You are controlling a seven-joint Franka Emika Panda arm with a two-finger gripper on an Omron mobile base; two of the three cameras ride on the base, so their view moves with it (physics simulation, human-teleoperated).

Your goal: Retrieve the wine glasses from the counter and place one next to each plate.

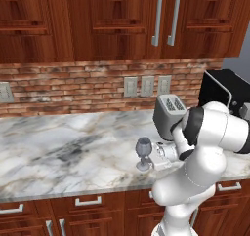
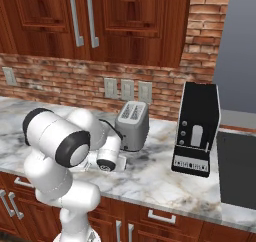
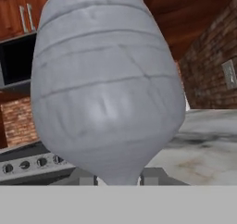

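A clear greyish wine glass [image 1: 143,151] stands upright on the marble counter [image 1: 63,147], near its front edge. My gripper [image 1: 149,158] reaches in from the right, level with the glass's stem. In the hand view the rounded bowl of the wine glass [image 3: 109,89] looms close. My gripper [image 3: 118,177] has its two dark fingertips [image 3: 85,177] close on either side of the narrow base of the bowl. Whether they press on the glass is unclear. In the right base view my own arm hides the glass. The plates are out of view.
A silver toaster [image 1: 168,114] stands just behind the gripper on the counter. A black appliance [image 2: 196,128] sits further right, and a dark cooktop [image 2: 237,171] lies beyond it. A brick wall with outlets [image 1: 146,86] backs the counter under wooden cabinets.
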